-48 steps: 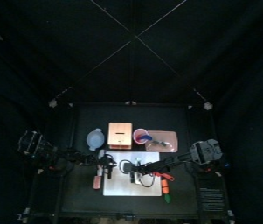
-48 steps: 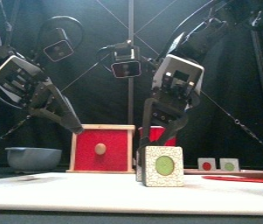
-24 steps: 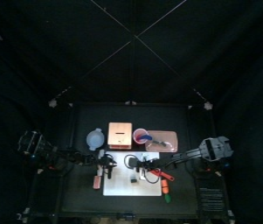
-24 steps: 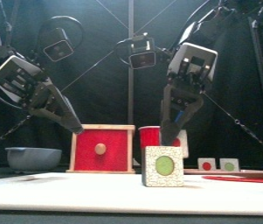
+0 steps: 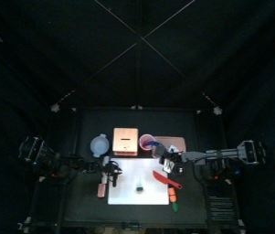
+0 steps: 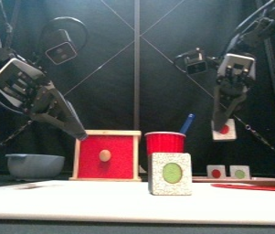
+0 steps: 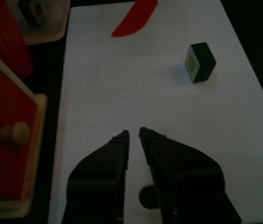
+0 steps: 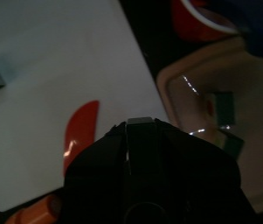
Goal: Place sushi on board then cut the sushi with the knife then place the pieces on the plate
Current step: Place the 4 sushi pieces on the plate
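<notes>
The jaws of the right gripper (image 6: 224,128) are seen closed on a held piece (image 6: 224,131) of sushi, its pale face with a red centre showing between them in the front view. In the right wrist view the same jaws form one dark mass and the piece cannot be made out. This gripper hangs high, about over the near edge of the pink tray (image 8: 204,87), where two pieces (image 8: 221,107) already lie. The jaws of the left gripper (image 7: 134,133) are drawn together to a thin slit with nothing between them, low over the white board (image 7: 157,87). A lone sushi piece (image 7: 201,63) stands well ahead of them on the board, apart from both grippers. Its green centre is shown by the front view and the left wrist view, and its place near the board's middle by the top view. The red knife (image 5: 170,187) lies along the board's right side. Behind the board stand the red cup (image 6: 166,144) with the blue knife (image 6: 186,122), the wooden box (image 6: 109,154) and the bowl (image 6: 35,164).
</notes>
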You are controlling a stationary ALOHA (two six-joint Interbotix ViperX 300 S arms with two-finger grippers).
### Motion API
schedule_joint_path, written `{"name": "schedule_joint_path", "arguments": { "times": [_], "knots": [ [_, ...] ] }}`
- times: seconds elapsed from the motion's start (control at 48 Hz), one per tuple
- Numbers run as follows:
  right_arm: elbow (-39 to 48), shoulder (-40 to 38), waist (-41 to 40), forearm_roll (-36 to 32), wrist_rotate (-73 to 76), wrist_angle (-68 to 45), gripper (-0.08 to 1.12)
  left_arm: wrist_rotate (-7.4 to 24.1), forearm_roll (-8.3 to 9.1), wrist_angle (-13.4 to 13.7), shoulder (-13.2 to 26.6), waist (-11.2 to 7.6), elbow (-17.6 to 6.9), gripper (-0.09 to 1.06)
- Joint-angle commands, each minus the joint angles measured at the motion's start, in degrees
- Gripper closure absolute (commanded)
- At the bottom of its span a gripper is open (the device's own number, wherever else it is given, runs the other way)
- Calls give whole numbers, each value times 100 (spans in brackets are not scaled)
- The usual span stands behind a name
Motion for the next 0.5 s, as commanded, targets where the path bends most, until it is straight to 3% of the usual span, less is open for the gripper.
{"name": "schedule_joint_path", "arguments": {
  "times": [0.021, 0.25, 0.5],
  "knots": [
    [193, -308, -466, -35, -9, 53, 47, 0, 0, -26, -26, 18, -79, 35],
    [571, -378, -1336, -158, -18, 62, 47, 0, 0, -26, -18, 18, -88, 35],
    [817, -334, -1767, -158, -9, 0, 46, 0, 0, -26, -18, 18, -97, 35]
  ]
}}
